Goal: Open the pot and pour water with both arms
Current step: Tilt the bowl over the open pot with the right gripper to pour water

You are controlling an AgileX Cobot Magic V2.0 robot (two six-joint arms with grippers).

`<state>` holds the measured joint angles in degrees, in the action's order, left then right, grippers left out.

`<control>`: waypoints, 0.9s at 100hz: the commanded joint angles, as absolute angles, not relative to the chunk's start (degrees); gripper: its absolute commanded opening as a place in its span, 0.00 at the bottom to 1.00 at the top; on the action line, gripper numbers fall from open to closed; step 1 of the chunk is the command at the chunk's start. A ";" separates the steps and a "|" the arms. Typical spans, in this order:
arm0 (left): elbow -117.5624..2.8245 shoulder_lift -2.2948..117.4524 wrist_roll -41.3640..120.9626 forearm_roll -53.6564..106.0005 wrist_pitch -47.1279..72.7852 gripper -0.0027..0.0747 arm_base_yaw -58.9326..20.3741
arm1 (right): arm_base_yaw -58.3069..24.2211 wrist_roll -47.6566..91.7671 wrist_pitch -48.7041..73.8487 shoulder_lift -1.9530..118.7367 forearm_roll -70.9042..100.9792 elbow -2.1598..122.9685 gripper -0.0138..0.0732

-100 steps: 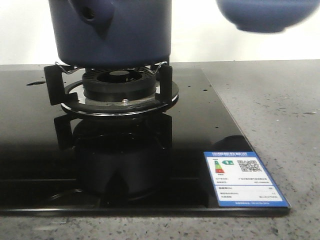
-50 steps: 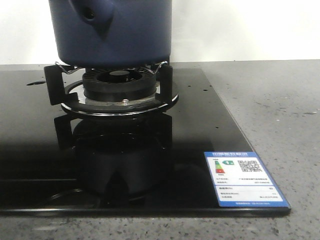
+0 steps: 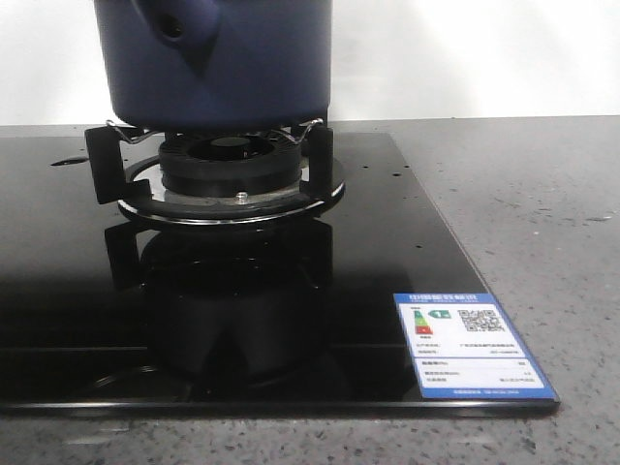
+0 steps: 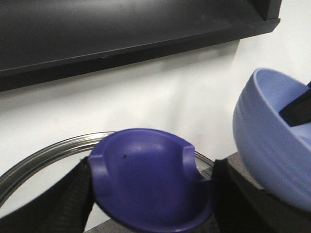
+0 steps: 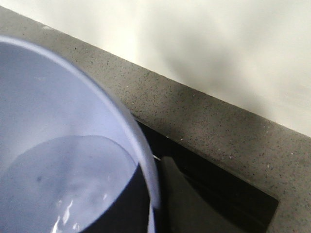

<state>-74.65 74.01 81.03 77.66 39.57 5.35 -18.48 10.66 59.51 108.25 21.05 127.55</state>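
Observation:
The dark navy pot (image 3: pixel 223 58) sits on the burner (image 3: pixel 232 170), its stubby side tube (image 3: pixel 174 24) facing front-left; its top is cut off by the frame. Neither gripper shows in the front view. In the left wrist view my left gripper (image 4: pixel 153 194) is shut on the blue knob (image 4: pixel 146 174) of the lid, whose metal rim (image 4: pixel 43 155) curves behind it. My right gripper (image 5: pixel 155 194) is shut on the rim of a light-blue bowl (image 5: pixel 58 121) that holds water (image 5: pixel 63 184). That bowl (image 4: pixel 272 141) hangs just beside the lid.
The burner stands on a black glass hob (image 3: pixel 387 223) with a blue energy label (image 3: pixel 472 344) at its front right corner. Grey speckled counter (image 3: pixel 542 213) lies to the right. A dark overhead shelf (image 4: pixel 121 34) runs along the white wall.
The light-blue bowl seen at the top right of the front view a second ago has left that view. The pot has not moved.

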 commanded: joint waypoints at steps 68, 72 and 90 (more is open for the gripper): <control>-76.93 72.09 80.43 81.72 35.07 0.51 5.66 | -25.85 24.52 2.39 92.83 22.67 91.26 0.11; -76.93 72.09 80.43 81.72 35.09 0.51 5.66 | -26.39 24.52 0.00 92.53 22.01 89.99 0.11; -76.93 72.09 80.43 81.72 35.09 0.51 5.66 | -28.23 24.52 -13.82 91.20 20.57 83.63 0.11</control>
<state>-74.65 74.01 81.03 77.66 36.49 5.35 -27.69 24.34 -1.74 95.42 20.81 83.80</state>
